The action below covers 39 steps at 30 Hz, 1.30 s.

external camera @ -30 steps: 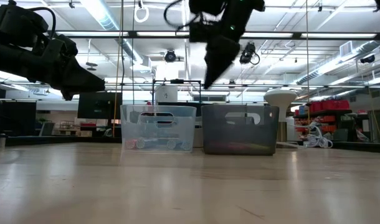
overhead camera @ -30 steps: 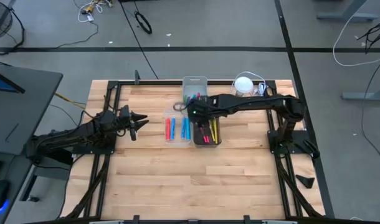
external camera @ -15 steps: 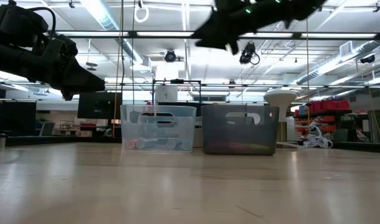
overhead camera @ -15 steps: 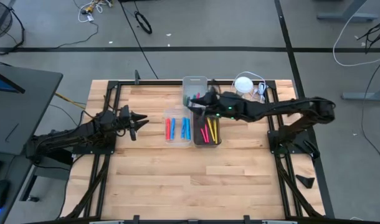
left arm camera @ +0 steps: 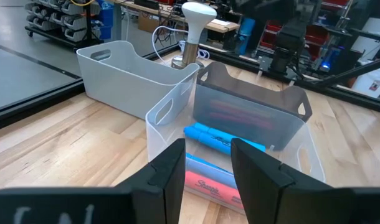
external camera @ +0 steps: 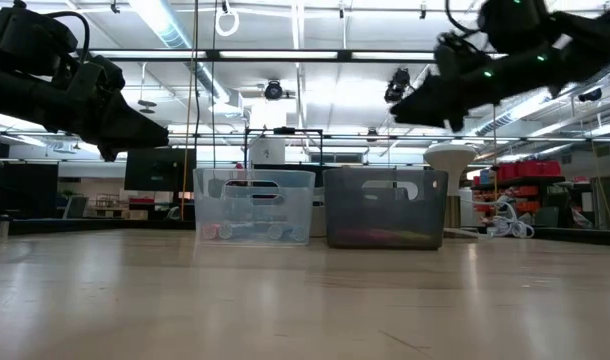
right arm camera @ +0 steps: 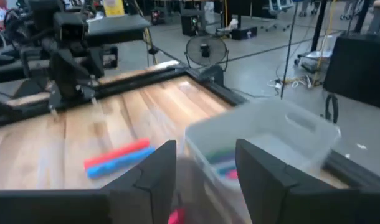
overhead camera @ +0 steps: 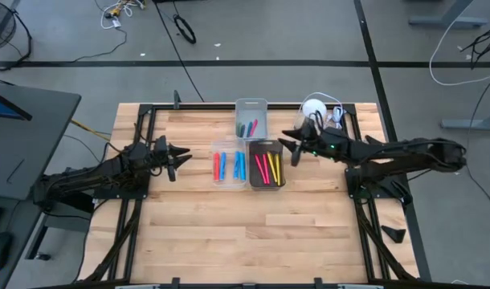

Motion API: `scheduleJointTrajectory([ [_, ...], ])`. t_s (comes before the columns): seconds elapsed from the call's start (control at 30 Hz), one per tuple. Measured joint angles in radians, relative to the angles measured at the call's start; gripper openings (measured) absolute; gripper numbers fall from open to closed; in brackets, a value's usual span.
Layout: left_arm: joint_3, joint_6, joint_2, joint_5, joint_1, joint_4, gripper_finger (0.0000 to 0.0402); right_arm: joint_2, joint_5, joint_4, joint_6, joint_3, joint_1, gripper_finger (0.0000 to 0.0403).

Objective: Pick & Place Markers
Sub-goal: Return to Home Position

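The right arm's end effector has swung back off the dark rectangular plastic bin and now hangs just past its right wall, fingers apart. The pink and yellow markers inside, partly covered a second ago, now show fully.

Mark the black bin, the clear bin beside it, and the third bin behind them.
black bin [external camera: 385, 212]: low view, front wall.
clear bin [external camera: 255, 205]: low view, front wall.
third bin [overhead camera: 251, 109]: high view, bare part of its floor.
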Motion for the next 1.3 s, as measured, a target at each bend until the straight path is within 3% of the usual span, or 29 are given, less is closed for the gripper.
scheduleJointTrajectory([
  [0.3, 0.000, 0.000, 0.000, 0.002, 0.000, 0.000, 0.0135, -0.246, -0.001, 0.000, 0.081, -0.245, -0.028, 0.0165],
  [0.63, 0.000, 0.000, 0.000, 0.003, 0.000, 0.000, 0.0135, -0.419, -0.001, -0.001, 0.081, -0.380, -0.037, 0.0165],
  [1.0, 0.000, 0.000, 0.000, 0.003, 0.000, 0.000, 0.0135, -0.613, 0.000, -0.130, 0.001, -0.385, -0.037, 0.0165],
  [1.3, 0.000, 0.000, 0.000, 0.003, 0.000, -0.001, 0.0135, -0.848, 0.000, -0.425, -0.023, -0.385, -0.037, 0.0165],
])
